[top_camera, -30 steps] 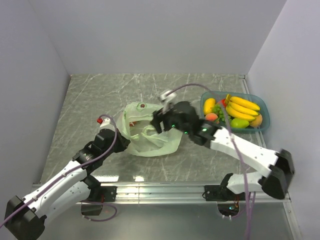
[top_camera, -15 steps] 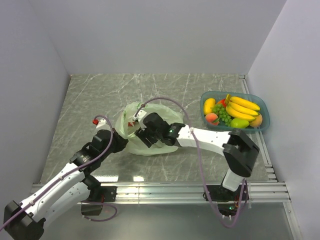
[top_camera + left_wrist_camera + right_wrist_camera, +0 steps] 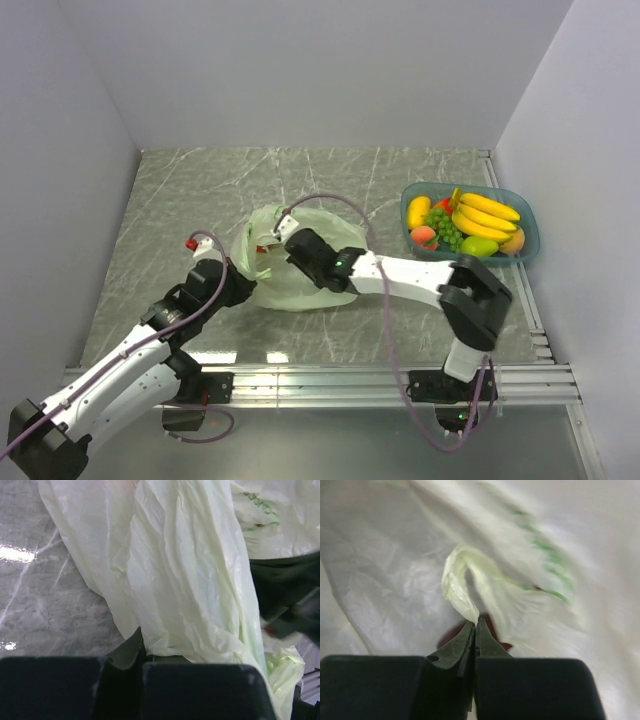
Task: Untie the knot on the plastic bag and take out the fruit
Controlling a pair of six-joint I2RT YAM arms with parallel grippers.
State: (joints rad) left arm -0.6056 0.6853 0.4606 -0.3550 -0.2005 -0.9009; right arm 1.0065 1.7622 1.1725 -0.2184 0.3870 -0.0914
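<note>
Over on the left, the left gripper (image 3: 238, 283) is held above the grey marbled desk (image 3: 180, 200) at the near-left edge of the plastic bag (image 3: 300, 296). Its wrist view shows the fingers pressed together with a fold of the pale green film caught at their tips. The bag lies crumpled near the middle of the desk, and its film rises from that pinch in long creases.

The right arm reaches across the bag from the right, with the right gripper (image 3: 283, 243) down over the bag's middle. Seen from its wrist, the fingers are pressed tight together, pinching the very tip of the knot (image 3: 460, 577), a twisted tail of bag film that curls up from them. A dark red shape shows dimly through the film just behind the tips.

Well apart on the right stands a blue tray (image 3: 531, 226), holding bananas (image 3: 486, 216), grapes (image 3: 446, 233) and other fruit.
</note>
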